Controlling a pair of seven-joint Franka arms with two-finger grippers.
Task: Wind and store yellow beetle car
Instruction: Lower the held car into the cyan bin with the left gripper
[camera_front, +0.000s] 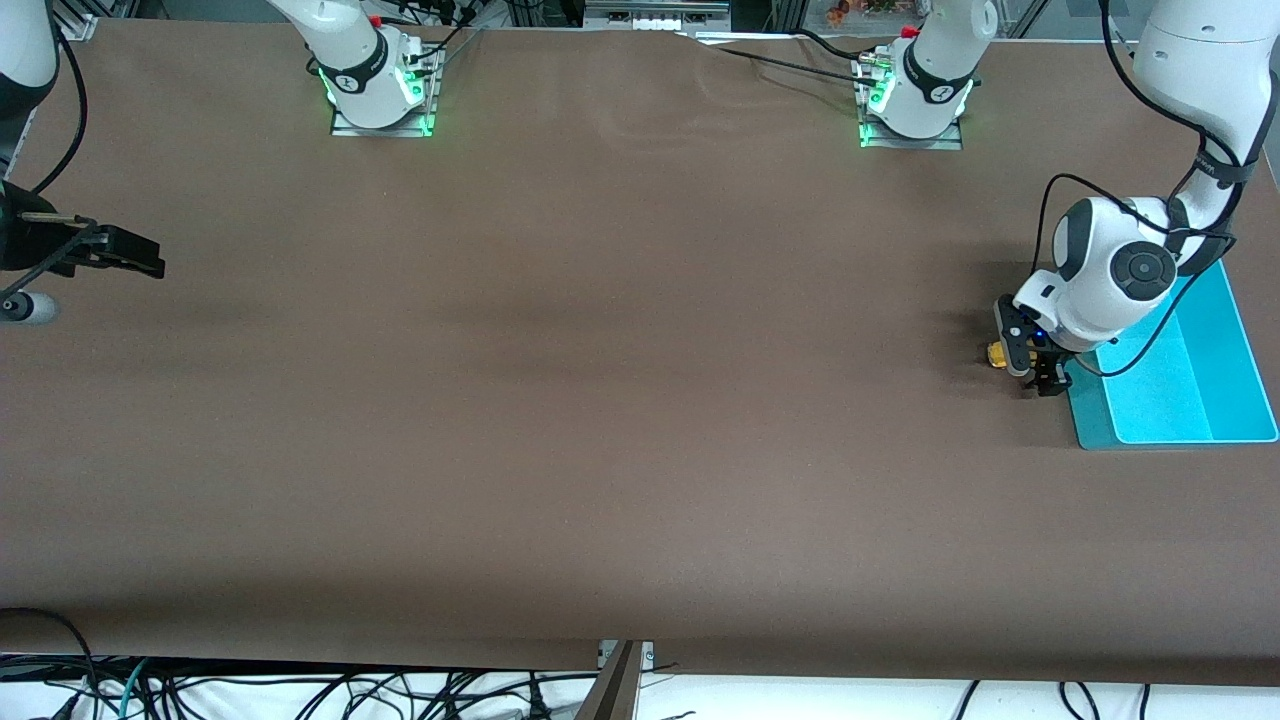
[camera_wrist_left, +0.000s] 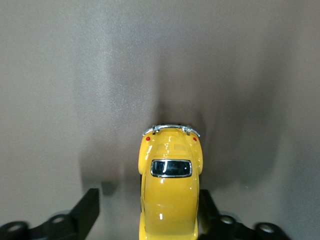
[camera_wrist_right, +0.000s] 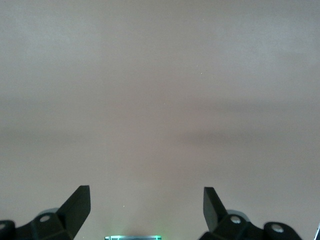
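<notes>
The yellow beetle car (camera_front: 997, 353) (camera_wrist_left: 170, 195) stands on the brown table at the left arm's end, right beside the cyan tray (camera_front: 1090, 420). My left gripper (camera_front: 1035, 375) (camera_wrist_left: 148, 200) is down at the table and straddles the car's body. One finger (camera_wrist_left: 206, 205) lies against the car's side. The other finger (camera_wrist_left: 89, 205) stands apart from it with bare table between. My right gripper (camera_front: 140, 258) (camera_wrist_right: 146, 197) waits at the right arm's end of the table, open over bare cloth, with nothing between its fingers.
The cyan tray has a raised bin part (camera_front: 1215, 350) partly under the left arm's wrist. The two arm bases (camera_front: 380, 95) (camera_front: 915, 105) stand along the table's back edge. A small grey cylinder (camera_front: 28, 308) near the right gripper is part of the right arm's wrist.
</notes>
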